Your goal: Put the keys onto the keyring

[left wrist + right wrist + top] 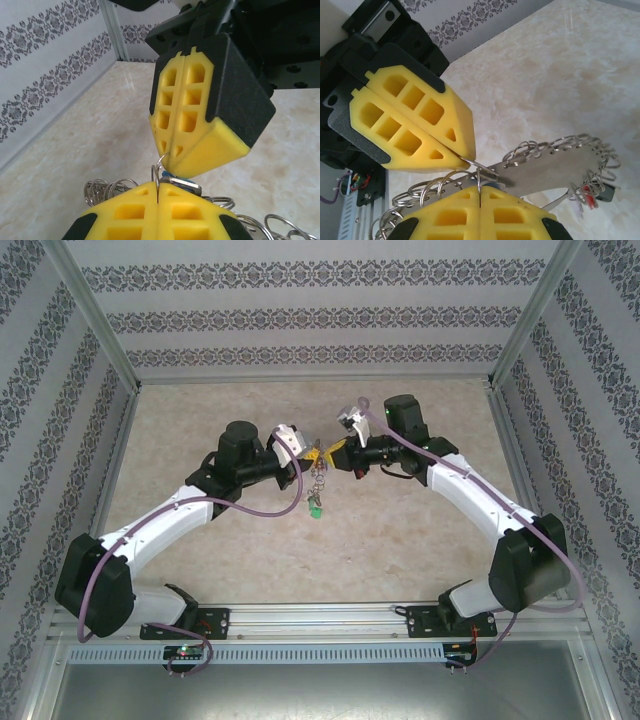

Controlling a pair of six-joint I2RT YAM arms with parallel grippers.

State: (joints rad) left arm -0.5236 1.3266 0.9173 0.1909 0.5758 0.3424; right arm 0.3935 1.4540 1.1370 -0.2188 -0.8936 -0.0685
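Observation:
Above the table's middle my left gripper (311,453) and right gripper (328,455) meet tip to tip. Both are shut. The left gripper (158,192) pinches a thin wire ring (156,175). Right beside it, the right gripper (169,156) grips thin wire too; whether it is the same ring I cannot tell. A blue-capped key (181,180) lies between the tips. The keyring (555,167) appears as a grey metal band carrying several small split rings (525,149), below the right gripper (479,192) and left gripper (465,159). Keys (317,485) hang below, a green one (315,510) lowest.
The marble-patterned table (400,540) is walled by patterned panels (300,310) at the back and sides. An aluminium rail (320,618) with both arm bases runs along the near edge. A red-capped key (590,194) dangles at the band's far end.

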